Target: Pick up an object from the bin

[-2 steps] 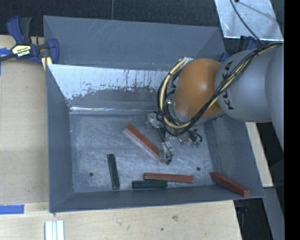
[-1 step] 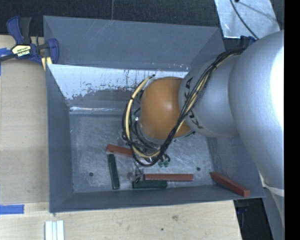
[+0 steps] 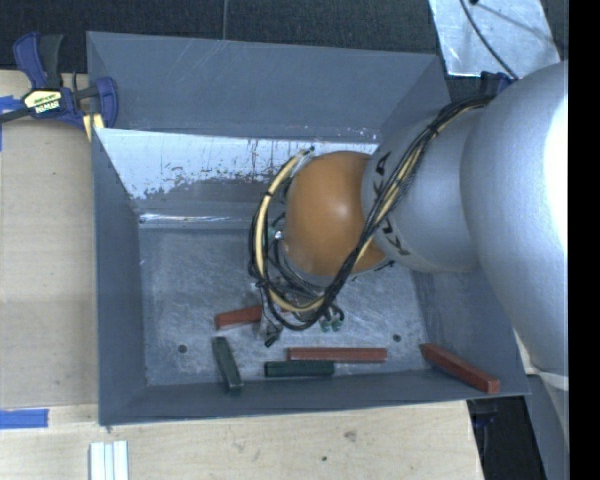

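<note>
Silver arm (image 3: 500, 188) bulks in from the right, and its orange cover (image 3: 325, 213) hangs over the middle of the grey bin (image 3: 118, 268), with black and yellow cables (image 3: 280, 293) looped round the cover's left and lower edge. Just under the cover's lower left edge the claw (image 3: 275, 330) reaches down to the bin floor. The cables hide most of it, so I cannot tell how far it is open, nor whether it touches anything.

Just beside the claw, down-left of the cover, lies a short red-brown bar (image 3: 238, 318). Further down-left of the cover lies a dark green bar (image 3: 226, 363), tilted. Straight below the cover lie a second dark green bar (image 3: 299, 369) and a long red-brown bar (image 3: 337, 354), close together. Down-right of the cover, well apart, a third red-brown bar (image 3: 460, 367) rests by the bin's right corner.
</note>
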Controlling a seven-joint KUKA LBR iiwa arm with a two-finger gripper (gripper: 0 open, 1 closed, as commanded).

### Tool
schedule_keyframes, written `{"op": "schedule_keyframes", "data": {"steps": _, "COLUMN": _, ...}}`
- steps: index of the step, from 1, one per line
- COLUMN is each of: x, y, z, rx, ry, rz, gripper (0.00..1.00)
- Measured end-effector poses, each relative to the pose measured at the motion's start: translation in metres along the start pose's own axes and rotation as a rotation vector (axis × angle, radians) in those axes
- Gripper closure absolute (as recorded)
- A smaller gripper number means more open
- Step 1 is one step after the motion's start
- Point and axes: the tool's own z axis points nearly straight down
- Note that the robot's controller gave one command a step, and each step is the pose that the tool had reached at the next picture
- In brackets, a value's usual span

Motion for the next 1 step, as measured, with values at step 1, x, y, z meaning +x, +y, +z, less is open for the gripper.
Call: {"op": "schedule_keyframes", "data": {"steps": 1, "x": -0.0048, "y": -0.0026, "z": -0.1457, "rx": 0.000, "ry": -0.007, "rz": 0.012, "gripper": 1.00}}
